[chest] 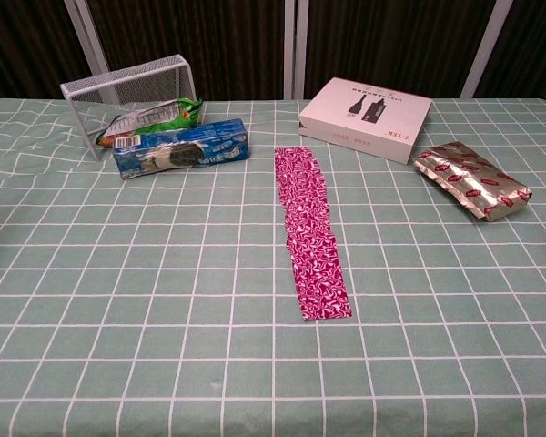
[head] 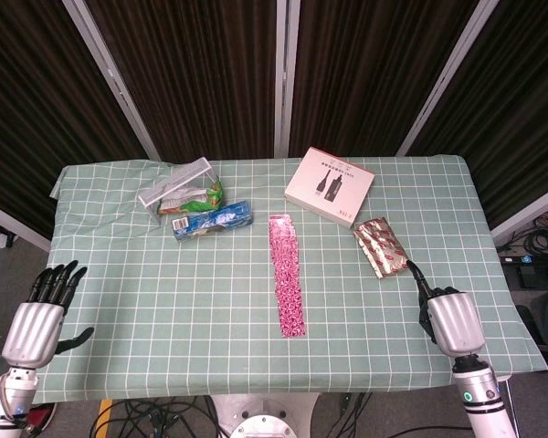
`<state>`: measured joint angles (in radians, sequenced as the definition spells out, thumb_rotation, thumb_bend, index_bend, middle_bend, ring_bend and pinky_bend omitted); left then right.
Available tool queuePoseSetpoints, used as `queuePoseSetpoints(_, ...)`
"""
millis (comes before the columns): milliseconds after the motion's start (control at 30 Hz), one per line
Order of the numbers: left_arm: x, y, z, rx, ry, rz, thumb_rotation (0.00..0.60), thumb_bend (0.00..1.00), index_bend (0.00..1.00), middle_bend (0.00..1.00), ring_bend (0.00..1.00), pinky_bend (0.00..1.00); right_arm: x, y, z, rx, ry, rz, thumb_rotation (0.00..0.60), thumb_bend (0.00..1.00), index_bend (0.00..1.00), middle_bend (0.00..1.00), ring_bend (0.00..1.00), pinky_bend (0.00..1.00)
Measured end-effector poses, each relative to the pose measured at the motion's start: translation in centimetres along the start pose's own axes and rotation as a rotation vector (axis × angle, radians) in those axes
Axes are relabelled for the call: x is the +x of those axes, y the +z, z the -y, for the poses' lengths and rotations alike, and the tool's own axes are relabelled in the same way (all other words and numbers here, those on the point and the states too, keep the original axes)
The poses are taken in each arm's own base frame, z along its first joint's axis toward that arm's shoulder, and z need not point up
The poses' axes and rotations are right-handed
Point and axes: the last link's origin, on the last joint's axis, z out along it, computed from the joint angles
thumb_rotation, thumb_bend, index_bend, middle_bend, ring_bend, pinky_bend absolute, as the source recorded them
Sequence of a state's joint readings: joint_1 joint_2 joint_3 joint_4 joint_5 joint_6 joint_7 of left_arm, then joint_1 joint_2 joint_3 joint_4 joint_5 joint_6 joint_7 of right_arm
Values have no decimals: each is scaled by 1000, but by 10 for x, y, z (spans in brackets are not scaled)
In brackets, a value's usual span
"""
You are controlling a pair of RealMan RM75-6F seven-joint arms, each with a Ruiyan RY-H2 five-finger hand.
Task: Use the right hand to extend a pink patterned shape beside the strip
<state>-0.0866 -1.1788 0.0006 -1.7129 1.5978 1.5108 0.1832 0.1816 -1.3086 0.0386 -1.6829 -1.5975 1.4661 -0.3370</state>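
A long pink patterned strip (head: 287, 274) (chest: 311, 232) lies flat down the middle of the green checked tablecloth (head: 164, 292). To its right lies a shiny foil packet (head: 381, 246) (chest: 471, 179) with a red-pink print. My right hand (head: 449, 319) hovers at the front right of the table, most fingers curled in and one stretched towards the foil packet's near corner, holding nothing. My left hand (head: 38, 321) hangs off the front left edge with fingers apart and empty. Neither hand shows in the chest view.
A white box (head: 329, 184) (chest: 365, 117) sits at the back, right of centre. At the back left are a tipped wire basket (head: 173, 183) (chest: 127, 82), a green snack bag (head: 201, 194) (chest: 155, 116) and a blue biscuit packet (head: 212, 220) (chest: 181, 147).
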Motion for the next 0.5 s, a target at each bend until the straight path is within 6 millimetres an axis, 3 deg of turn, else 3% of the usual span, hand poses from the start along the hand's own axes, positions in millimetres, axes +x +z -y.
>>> queuePoseSetpoints(300,-2,-4,4,5,2,8,600,147,20,0,0,70,-12,-5,8,23,-26,81,600,1000,55,803,782,749)
queuePoseSetpoints(500,-3,-4,6,8,4,13,600,146,20,0,0,71,-32,-11,19,53,-32,218,600,1000,55,804,782,749)
